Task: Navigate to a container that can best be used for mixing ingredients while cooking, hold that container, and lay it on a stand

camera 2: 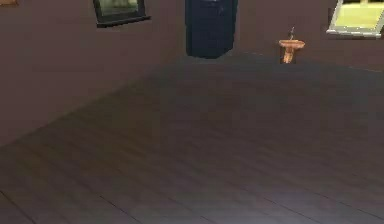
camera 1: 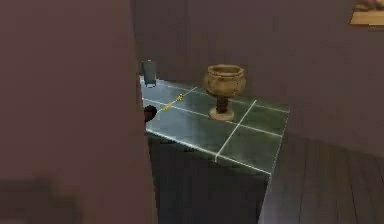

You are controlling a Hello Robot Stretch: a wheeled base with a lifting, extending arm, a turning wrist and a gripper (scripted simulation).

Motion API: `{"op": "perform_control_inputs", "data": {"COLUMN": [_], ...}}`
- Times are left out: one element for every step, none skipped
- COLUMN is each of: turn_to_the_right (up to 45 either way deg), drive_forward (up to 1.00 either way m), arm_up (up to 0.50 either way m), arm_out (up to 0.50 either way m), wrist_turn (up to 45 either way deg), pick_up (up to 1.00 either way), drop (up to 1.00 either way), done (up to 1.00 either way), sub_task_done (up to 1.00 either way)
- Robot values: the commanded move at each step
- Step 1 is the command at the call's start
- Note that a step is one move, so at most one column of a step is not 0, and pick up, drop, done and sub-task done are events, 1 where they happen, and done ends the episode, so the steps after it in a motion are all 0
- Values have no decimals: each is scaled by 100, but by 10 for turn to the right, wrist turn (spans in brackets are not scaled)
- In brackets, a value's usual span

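Observation:
A brown goblet-shaped bowl on a short foot (camera 1: 226,90) stands on a dark green tiled counter (camera 1: 255,135) in the middle of the forward view. A small dark upright slab (camera 1: 149,72) stands at the counter's far left corner. Beside the wall's edge a small dark red thing (camera 1: 149,112) lies on the tiles. In the arm side view a small orange-brown stand with a thin stem rising from it (camera 2: 290,49) sits far off by the back wall.
A broad dark wall (camera 1: 65,110) takes up the forward view's left and hides part of the counter. Dark plank floor (camera 2: 200,150) spreads wide in the arm side view. A tall dark blue cabinet (camera 2: 210,27) and windows line the walls.

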Motion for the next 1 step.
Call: {"op": "perform_control_inputs", "data": {"turn_to_the_right": [450], "drive_forward": [0], "arm_up": [0], "arm_out": [0], "wrist_turn": [0], "pick_up": [0], "drop": [0], "done": [0], "sub_task_done": [0]}}
